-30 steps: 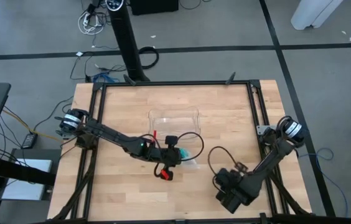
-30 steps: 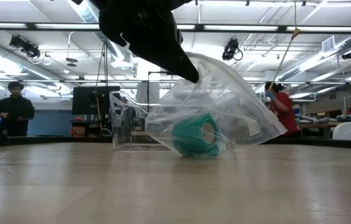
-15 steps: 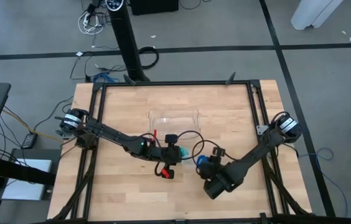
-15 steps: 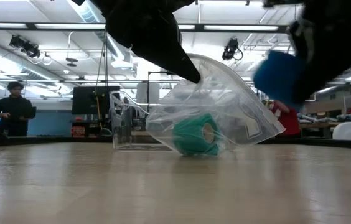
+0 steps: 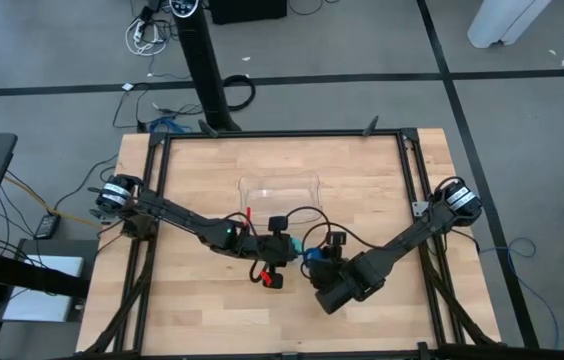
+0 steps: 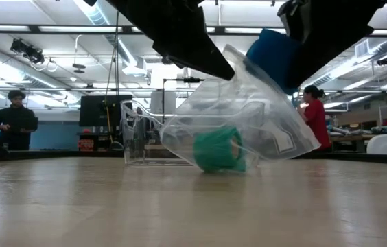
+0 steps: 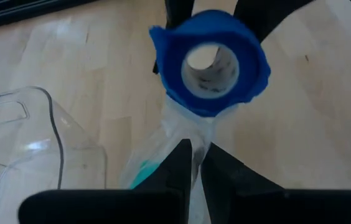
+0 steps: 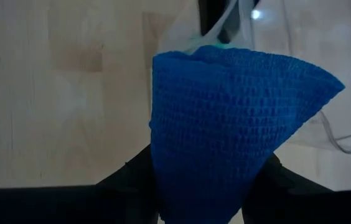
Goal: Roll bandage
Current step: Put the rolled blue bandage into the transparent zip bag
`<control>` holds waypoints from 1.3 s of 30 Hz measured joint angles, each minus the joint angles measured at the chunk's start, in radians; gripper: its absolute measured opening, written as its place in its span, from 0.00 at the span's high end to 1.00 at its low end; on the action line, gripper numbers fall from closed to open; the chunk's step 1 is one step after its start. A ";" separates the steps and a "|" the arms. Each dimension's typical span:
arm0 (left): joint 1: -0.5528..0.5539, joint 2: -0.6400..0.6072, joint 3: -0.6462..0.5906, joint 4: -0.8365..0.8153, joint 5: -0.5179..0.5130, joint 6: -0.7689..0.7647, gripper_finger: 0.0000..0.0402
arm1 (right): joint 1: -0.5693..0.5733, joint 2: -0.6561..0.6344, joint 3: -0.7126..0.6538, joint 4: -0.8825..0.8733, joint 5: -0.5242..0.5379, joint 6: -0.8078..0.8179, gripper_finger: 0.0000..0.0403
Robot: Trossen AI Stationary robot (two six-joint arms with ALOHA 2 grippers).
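Observation:
The bandage point(image 6: 273, 57) is a compact bright blue roll, held above the table by my right gripper point(image 5: 314, 262). It also shows in the left wrist view point(image 7: 210, 62), end-on with a hollow core, and in the right wrist view point(image 8: 231, 124). It is right at the top of a clear plastic bag point(image 6: 248, 123). A teal roll point(image 6: 217, 151) lies inside the bag on the table. My left gripper point(image 6: 222, 67) is shut on the bag's upper edge. My left gripper pinches the clear bag's upper edge point(image 7: 194, 134) between its two fingers, slanting down from above. The bag hangs below the fingers, and its bottom with the teal roll rests on the table. My right gripper pinches the blue roll's curved sides point(image 8: 163, 155) between its two fingers point(image 8: 135, 171). The roll is lifted clear of the table, with its open end turned toward my left gripper.
A clear plastic tray point(image 5: 279, 188) stands on the table beyond the bag and shows in the low view point(image 6: 138, 137). Bare wooden table lies toward the near edge point(image 5: 212, 320). People stand in the room behind point(image 6: 16, 120).
My right gripper has gone toward the table's left edge, up to the bag and my left gripper, carrying the blue roll clear of the table. The roll now stands at the bag's top edge. My left gripper has kept its hold on the bag.

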 joint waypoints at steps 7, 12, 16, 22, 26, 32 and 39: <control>0.000 0.000 0.000 -0.009 0.000 -0.006 0.90 | -0.035 0.000 -0.018 0.036 -0.084 -0.048 0.61; 0.000 0.000 0.000 -0.020 0.000 -0.007 0.90 | -0.053 0.000 -0.018 0.079 -0.103 -0.094 0.61; 0.000 0.000 0.000 -0.029 0.000 -0.007 0.90 | -0.057 0.004 -0.020 0.106 -0.153 -0.136 0.61; 0.000 0.000 0.000 -0.035 0.000 -0.010 0.90 | -0.078 0.011 -0.104 0.220 -0.178 -0.154 0.61; -0.001 0.000 0.000 -0.038 -0.006 -0.014 0.90 | -0.087 0.009 -0.116 0.225 -0.155 -0.094 0.61; -0.001 0.000 0.000 -0.040 -0.015 -0.015 0.90 | -0.069 0.001 -0.115 0.281 -0.183 -0.085 0.61; -0.001 0.000 0.000 -0.019 -0.025 -0.033 0.90 | -0.082 0.001 -0.115 0.344 -0.237 -0.114 0.61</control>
